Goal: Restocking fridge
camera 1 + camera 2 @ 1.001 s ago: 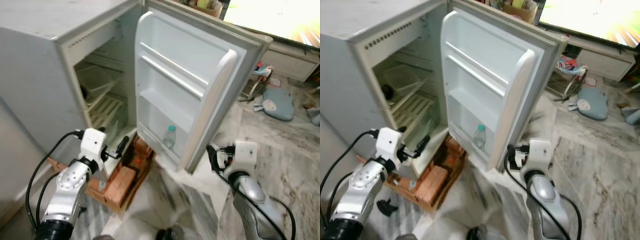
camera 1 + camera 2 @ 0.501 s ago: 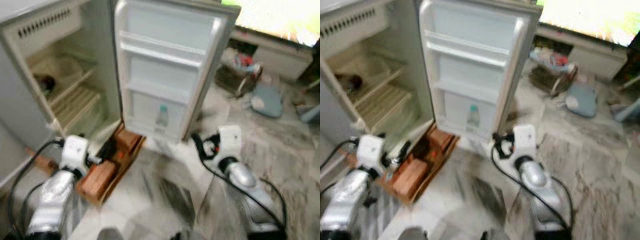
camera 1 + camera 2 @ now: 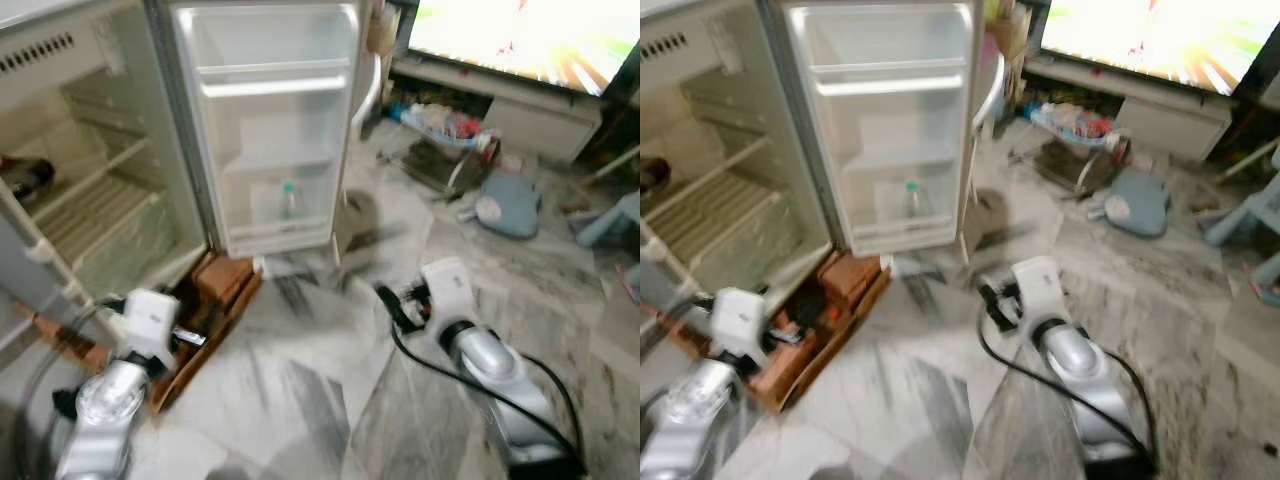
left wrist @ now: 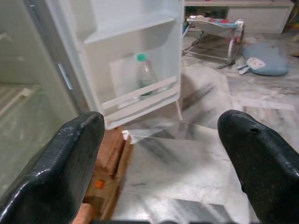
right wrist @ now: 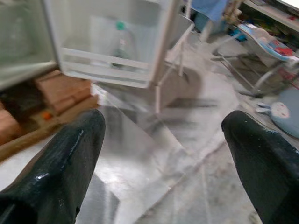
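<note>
One bottle: clear plastic, green cap, [image 4: 144, 74] stood upright in the lowest shelf of the open fridge door [image 3: 268, 120], behind the shelf's front rail.
Bottle vs fingers: well apart from both grippers, ahead of them and untouched.
Left gripper: [image 4: 161, 163] low over the marble floor [image 3: 320, 390], black fingers spread wide, nothing between them.
Right gripper: [image 5: 163, 163] low over the floor near the door's outer edge, fingers wide apart, holding nothing.
Fridge: [image 3: 90, 190] interior open, white wire shelves visible, dark item on a shelf at far left.
Base: fridge rested on reddish bricks [image 3: 222, 282].
Writing: bottle label blurred, no text legible.
</note>
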Robot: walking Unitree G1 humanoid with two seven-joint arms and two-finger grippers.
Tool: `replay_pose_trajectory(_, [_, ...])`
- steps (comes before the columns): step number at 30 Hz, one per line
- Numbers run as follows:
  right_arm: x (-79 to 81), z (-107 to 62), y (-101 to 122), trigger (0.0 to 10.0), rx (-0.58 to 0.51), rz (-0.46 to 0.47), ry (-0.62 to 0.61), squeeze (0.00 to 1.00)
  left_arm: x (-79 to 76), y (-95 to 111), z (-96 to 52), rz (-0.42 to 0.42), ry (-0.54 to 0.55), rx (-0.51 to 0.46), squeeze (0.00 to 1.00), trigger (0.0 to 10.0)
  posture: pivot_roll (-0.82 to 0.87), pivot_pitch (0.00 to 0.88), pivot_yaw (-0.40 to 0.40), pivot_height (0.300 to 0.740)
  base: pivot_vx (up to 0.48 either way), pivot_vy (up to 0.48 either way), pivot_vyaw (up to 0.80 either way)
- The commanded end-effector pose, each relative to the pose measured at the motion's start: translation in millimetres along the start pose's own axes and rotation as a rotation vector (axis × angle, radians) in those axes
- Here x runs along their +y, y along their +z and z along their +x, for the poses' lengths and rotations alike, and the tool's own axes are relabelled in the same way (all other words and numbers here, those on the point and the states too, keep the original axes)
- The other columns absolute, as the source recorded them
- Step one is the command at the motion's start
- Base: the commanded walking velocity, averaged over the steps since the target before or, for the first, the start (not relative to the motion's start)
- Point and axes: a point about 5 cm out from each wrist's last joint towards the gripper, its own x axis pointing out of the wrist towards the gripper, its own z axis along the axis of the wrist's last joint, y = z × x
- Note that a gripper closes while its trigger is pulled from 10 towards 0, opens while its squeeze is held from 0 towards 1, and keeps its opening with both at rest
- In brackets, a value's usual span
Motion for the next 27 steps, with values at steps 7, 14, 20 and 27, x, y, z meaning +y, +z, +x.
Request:
replay_pose_trajectory(7, [-2.9, 12.5, 10.9, 10.0, -0.079, 0.014, -0.253, 0.00, 15.1, -6.6, 0.5, -0.012, 0.069, 0.007, 0.00, 10.0, 0.13, 0.000, -0.091, 0.740, 0.447, 0.000, 0.00])
replay_pose_trajectory(14, [-13.3, 14.2, 26.6, 10.0, -0.175, 0.099, -0.265, 0.00, 13.2, -0.7, 12.8, -0.004, 0.035, -0.009, 0.00, 10.0, 0.12, 0.000, -0.081, 0.740, 0.466, 0.000, 0.00])
replay_pose_trajectory(20, [-16.0, 17.2, 27.7, 10.0, -0.190, 0.159, -0.329, 0.00, 18.6, 7.0, 21.8, 0.008, 0.079, -0.028, 0.00, 10.0, 0.12, 0.000, -0.071, 0.740, 0.467, 0.000, 0.00])
replay_pose_trajectory(27, [-16.8, 16.7, 23.6, 10.0, -0.225, 0.193, -0.389, 0.00, 11.3, 1.8, 20.1, 0.001, 0.051, 0.002, 0.00, 10.0, 0.12, 0.000, 0.019, 0.740, 0.058, 0.000, 0.00])
